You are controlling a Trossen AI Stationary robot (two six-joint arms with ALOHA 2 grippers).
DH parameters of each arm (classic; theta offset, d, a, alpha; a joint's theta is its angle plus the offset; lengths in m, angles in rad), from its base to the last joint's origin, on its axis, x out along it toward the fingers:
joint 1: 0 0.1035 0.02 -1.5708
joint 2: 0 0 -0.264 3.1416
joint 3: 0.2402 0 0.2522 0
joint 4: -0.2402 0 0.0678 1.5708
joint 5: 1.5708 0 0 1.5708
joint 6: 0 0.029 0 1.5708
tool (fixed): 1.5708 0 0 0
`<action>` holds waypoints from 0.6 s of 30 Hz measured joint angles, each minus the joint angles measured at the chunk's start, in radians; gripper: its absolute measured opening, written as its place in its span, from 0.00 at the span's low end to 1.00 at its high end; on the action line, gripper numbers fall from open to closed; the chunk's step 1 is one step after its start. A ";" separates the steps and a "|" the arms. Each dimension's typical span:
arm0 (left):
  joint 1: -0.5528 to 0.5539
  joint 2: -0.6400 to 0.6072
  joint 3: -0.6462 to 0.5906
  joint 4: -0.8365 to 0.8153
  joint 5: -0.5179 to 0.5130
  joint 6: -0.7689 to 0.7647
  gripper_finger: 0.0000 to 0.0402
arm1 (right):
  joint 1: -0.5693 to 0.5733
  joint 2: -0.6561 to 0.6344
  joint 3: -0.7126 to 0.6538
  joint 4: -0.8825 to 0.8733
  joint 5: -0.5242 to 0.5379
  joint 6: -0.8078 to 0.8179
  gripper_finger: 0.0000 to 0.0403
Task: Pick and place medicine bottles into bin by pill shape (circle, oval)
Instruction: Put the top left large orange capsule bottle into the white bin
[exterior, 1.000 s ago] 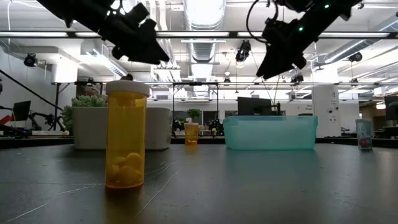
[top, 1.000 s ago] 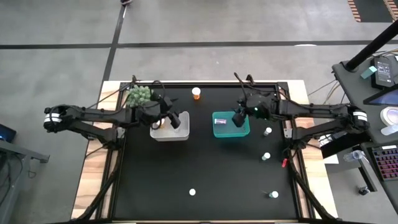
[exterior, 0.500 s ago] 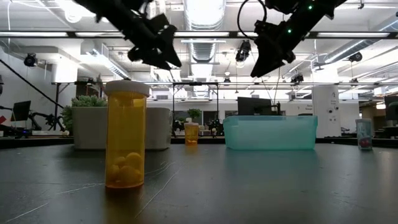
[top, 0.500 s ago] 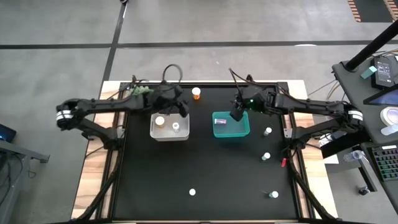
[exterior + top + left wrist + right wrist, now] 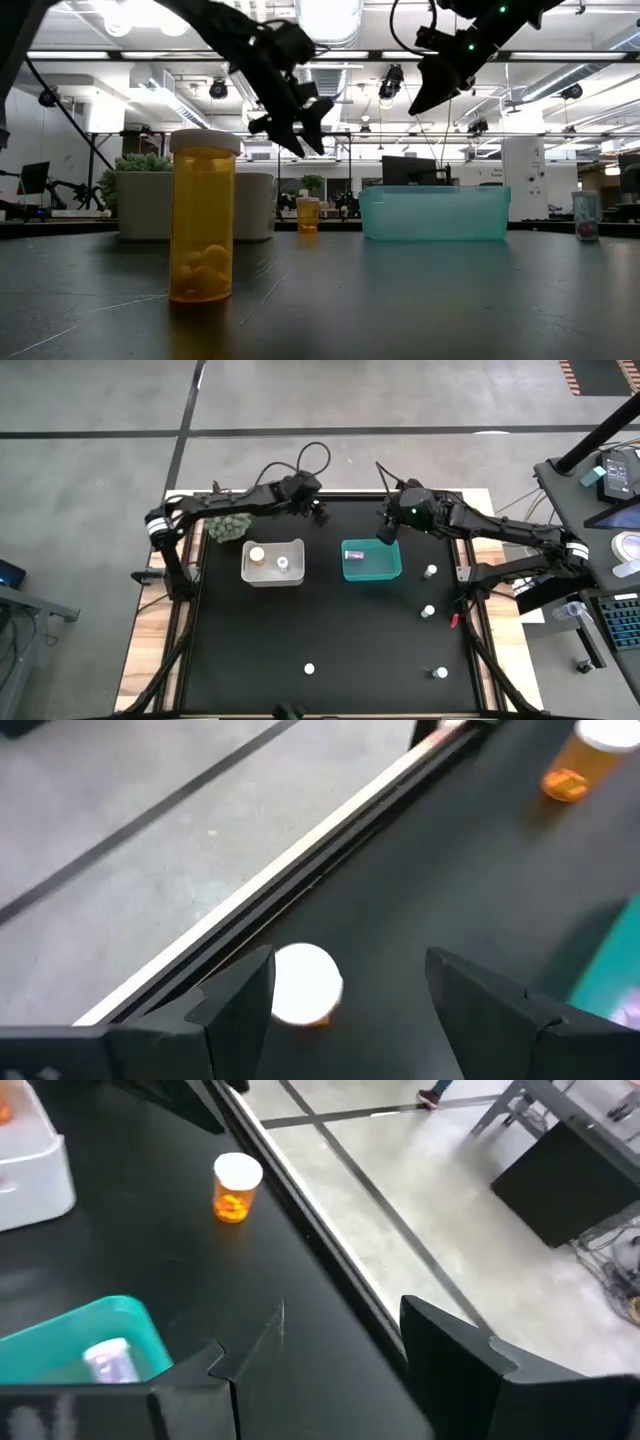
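My left gripper (image 5: pixel 316 510) (image 5: pixel 350 1005) is open above an amber bottle with a white cap (image 5: pixel 305 985) that stands on its base near the table's far edge. The cap shows between the fingers, close to one of them, untouched. My right gripper (image 5: pixel 385 530) (image 5: pixel 320 1380) is open and empty above the far right corner of the teal bin (image 5: pixel 372 572). One whitish bottle (image 5: pixel 355 557) lies in that bin. The white bin (image 5: pixel 272 575) holds an amber bottle (image 5: pixel 257 555) and a slim bottle (image 5: pixel 283 564).
Loose bottles stand at the right (image 5: pixel 431 571) (image 5: pixel 428 612) and near the front edge (image 5: pixel 309 669) (image 5: pixel 440 673). A second amber bottle (image 5: pixel 585 755) stands farther along the far edge. The spiky green plant (image 5: pixel 228 525) sits left of the white bin.
My left gripper has left its place over the white bin and gone toward the far edge and to the right, ending above the amber bottle there. The two bottles in the white bin are now uncovered. My right gripper has drifted a little toward the far edge.
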 joint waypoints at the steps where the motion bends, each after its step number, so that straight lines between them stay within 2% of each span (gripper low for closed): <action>1: 0.009 0.017 0.011 0.000 0.006 -0.010 0.60 | -0.011 0.003 0.000 0.005 -0.001 -0.010 0.48; 4: 0.027 0.065 0.036 -0.001 0.025 -0.031 0.60 | -0.052 0.007 0.000 0.033 -0.023 -0.049 0.48; 11: 0.044 0.121 0.039 -0.034 0.035 -0.159 0.60 | -0.176 0.006 0.000 0.074 -0.148 -0.064 0.48; 18: 0.047 0.146 0.037 -0.036 0.036 -0.190 0.60 | -0.241 0.006 0.000 0.072 -0.157 -0.037 0.48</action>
